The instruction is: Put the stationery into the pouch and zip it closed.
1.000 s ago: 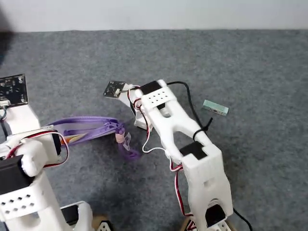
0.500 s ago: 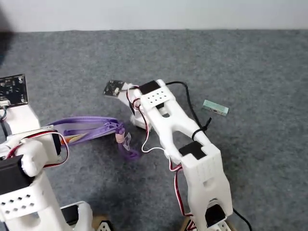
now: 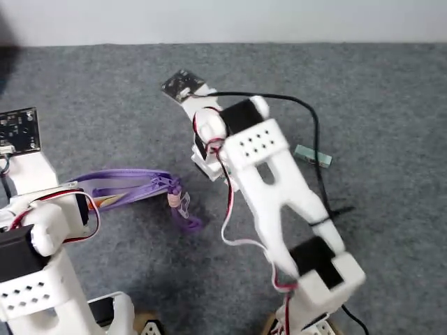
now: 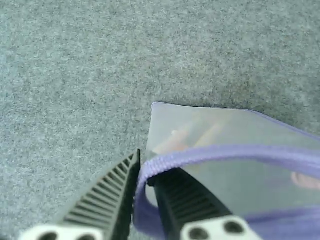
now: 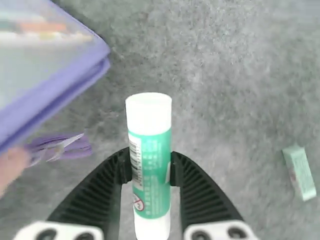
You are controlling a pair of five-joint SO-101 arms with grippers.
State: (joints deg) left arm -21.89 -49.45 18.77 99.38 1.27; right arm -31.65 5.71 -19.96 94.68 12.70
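Bench (image 3: 377, 91): grey felt-like cover; pale wall (image 3: 244, 21) behind. Purple pouch (image 3: 126, 183), rim clenched in left claw (image 4: 145, 170). Right claw (image 5: 148, 157), near pouch, grasping glue stick (image 5: 148, 135). Green eraser (image 3: 312, 156) well apart from pouch.

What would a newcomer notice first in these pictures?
Probably the green and white glue stick gripped in the right arm's jaws, close to one end of the purple pouch. Next, that pouch lying on the grey carpet with its zipper edge pinched in the left arm's jaws, and a small green block lying apart.
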